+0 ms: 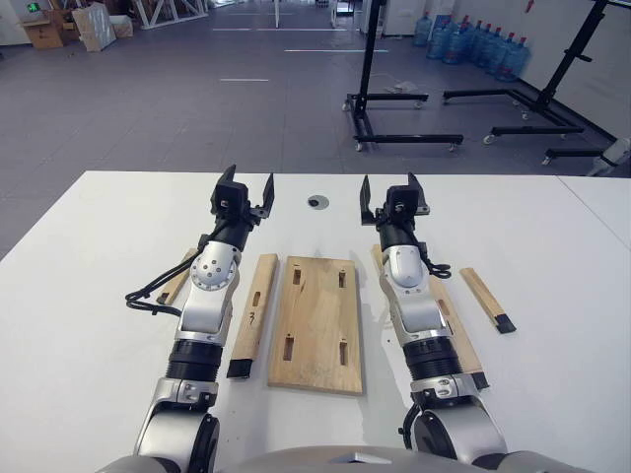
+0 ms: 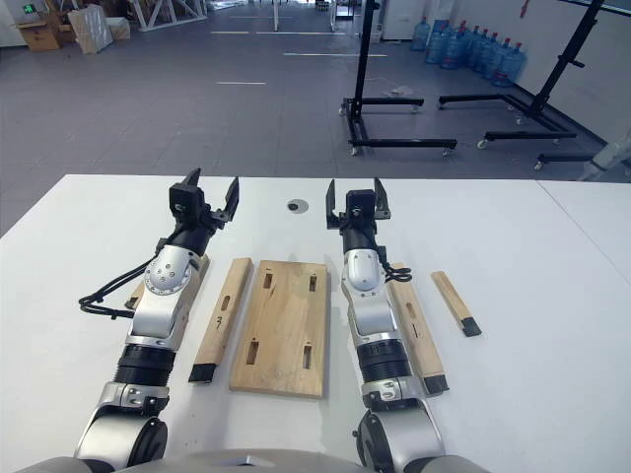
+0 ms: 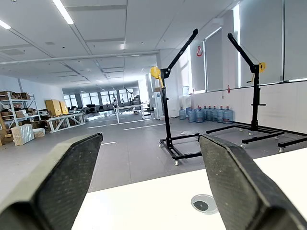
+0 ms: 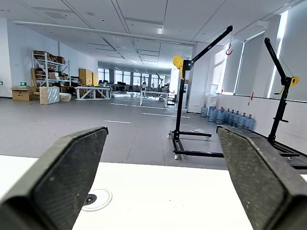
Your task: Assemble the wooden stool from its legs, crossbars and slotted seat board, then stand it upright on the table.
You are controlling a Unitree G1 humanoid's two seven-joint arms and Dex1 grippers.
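The slotted seat board [image 1: 317, 320] lies flat in the middle of the white table [image 1: 99, 227]. A wooden leg [image 1: 253, 313] lies just left of it, and another piece [image 1: 175, 279] is partly hidden under my left arm. A long leg [image 1: 455, 330] lies under my right arm, and a short crossbar [image 1: 487, 299] rests further right. My left gripper [image 1: 246, 190] hovers open beyond the far ends of the left pieces. My right gripper [image 1: 390, 196] is open too, past the board's far right corner. Both hold nothing.
A round cable hole [image 1: 317, 202] sits in the table between the grippers near the far edge. Black wheeled stands [image 1: 404, 118] and water jugs [image 1: 483, 44] are on the floor beyond the table. The table's far left and right areas are bare.
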